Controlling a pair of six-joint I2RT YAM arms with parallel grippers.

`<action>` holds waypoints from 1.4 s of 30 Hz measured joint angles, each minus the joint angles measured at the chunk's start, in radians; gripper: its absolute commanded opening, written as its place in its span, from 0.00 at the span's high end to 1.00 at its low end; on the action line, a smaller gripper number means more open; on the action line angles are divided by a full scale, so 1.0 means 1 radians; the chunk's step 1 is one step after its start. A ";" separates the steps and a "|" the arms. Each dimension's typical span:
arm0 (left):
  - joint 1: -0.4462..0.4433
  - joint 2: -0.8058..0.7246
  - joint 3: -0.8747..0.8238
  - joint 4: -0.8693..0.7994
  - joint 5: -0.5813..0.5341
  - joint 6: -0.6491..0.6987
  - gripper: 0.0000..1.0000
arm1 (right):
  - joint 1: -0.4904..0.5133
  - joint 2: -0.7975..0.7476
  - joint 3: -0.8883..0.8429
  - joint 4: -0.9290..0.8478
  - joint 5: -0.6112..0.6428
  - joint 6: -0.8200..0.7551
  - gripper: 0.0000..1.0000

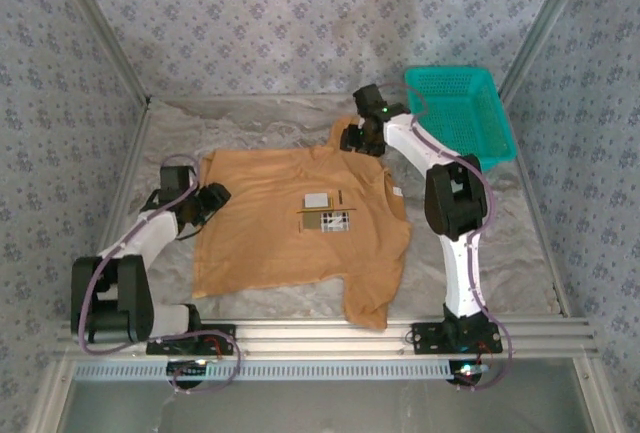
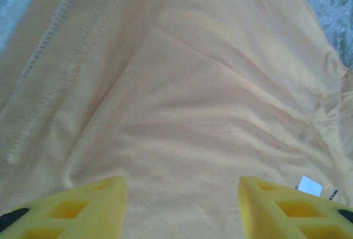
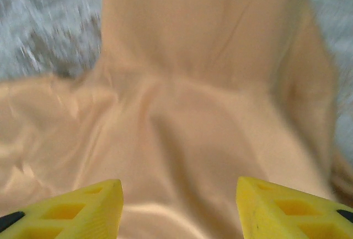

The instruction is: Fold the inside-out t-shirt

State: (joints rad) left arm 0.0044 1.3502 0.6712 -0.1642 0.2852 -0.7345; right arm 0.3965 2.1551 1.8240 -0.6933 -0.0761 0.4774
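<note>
Top external view: the printed tan, short-sleeved cloth t-shirt [image 1: 290, 238] lies spread flat on the grey mottled desk [image 1: 510, 243]. It is to the left of the teal plastic mesh basket [image 1: 462, 113] and nearer than it, not touching it. The long axis runs left to right. Judging by the two sleeves, one close to the basket and one at the near edge, the neck end points to the basket side and the hem away from it. A printed graphic sits about mid-body. The left fingers [image 1: 210, 200] stand at the shirt edge furthest from the basket; the right fingers [image 1: 354, 139] stand at the sleeve just left of the basket. Each arm is nearer its own end, so in my judgement the coming fold calls for grips at these two points. Left wrist view: the yellow left fingers [image 2: 83, 208] stand wide apart with nothing between them. Cloth lies ahead and beneath, a stitched seam [image 2: 49, 57] runs up the left, and part of the graphic [image 2: 310, 185] is at the right. Right wrist view: the right fingers [image 3: 287, 208] stand wide apart and empty over rumpled cloth, with bare desk [image 3: 44, 24] beyond its edge. Contact with the cloth cannot be told.
</note>
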 measured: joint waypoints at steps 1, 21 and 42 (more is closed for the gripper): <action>0.000 0.036 0.012 0.008 0.011 0.000 0.43 | 0.004 -0.008 -0.039 0.008 -0.008 0.000 0.42; 0.034 0.716 0.724 -0.048 -0.046 0.052 0.36 | -0.153 0.333 0.360 -0.045 -0.040 0.023 0.41; 0.039 0.361 0.248 0.010 -0.014 0.061 0.37 | -0.057 -0.130 -0.366 -0.010 0.052 0.005 0.48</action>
State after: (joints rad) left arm 0.0433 1.7115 0.9192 -0.1547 0.2707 -0.6731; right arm 0.3393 2.0254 1.4582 -0.7036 -0.0242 0.4824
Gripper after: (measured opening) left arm 0.632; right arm 0.521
